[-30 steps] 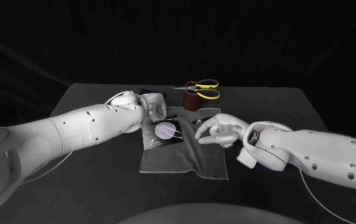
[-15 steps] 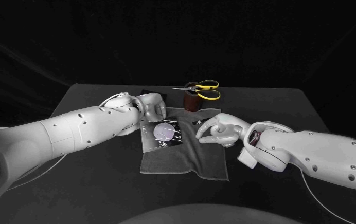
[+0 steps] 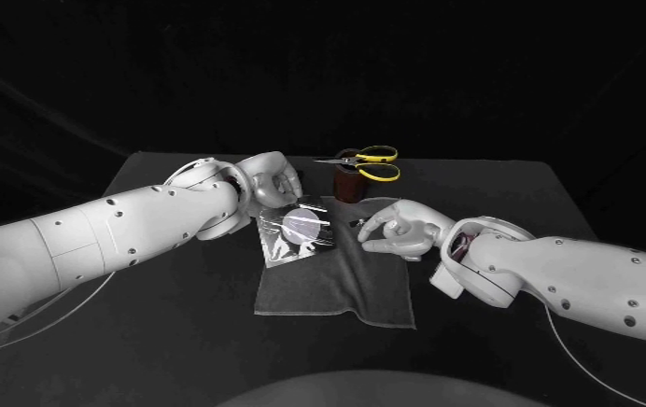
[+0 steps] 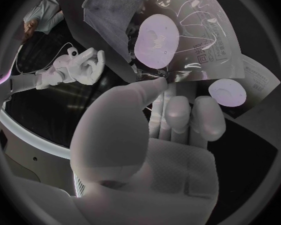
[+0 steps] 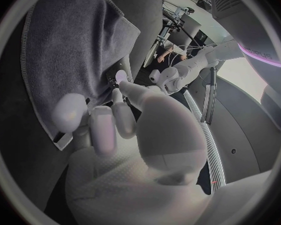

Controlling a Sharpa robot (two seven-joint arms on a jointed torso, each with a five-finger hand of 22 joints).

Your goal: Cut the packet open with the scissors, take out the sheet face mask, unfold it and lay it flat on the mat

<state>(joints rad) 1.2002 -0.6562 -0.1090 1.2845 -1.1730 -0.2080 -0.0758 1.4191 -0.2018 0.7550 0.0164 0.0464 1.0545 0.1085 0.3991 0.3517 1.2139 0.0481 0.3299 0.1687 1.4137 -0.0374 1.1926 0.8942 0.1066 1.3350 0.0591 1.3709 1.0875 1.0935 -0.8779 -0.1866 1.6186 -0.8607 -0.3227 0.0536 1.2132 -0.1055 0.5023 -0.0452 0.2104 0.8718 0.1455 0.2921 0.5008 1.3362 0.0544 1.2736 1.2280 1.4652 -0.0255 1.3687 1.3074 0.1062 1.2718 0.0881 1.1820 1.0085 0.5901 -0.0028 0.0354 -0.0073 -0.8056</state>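
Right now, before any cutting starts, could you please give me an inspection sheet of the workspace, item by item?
Surface: black table; grey mat lies flat on it.
Job's things: packet raised at a tilt over the mat's far left part; scissors with yellow handles lie across the top of a brown holder, untouched.
Clutter: one small dark bit on the mat, kind unclear.
Hands: left hand pinches the packet's edge; right hand hovers over the mat's right edge, fingers curled, nothing in them.
Cables: thin white cables hang under the arms, off the mat.
Surroundings: a person and some equipment beyond the table.
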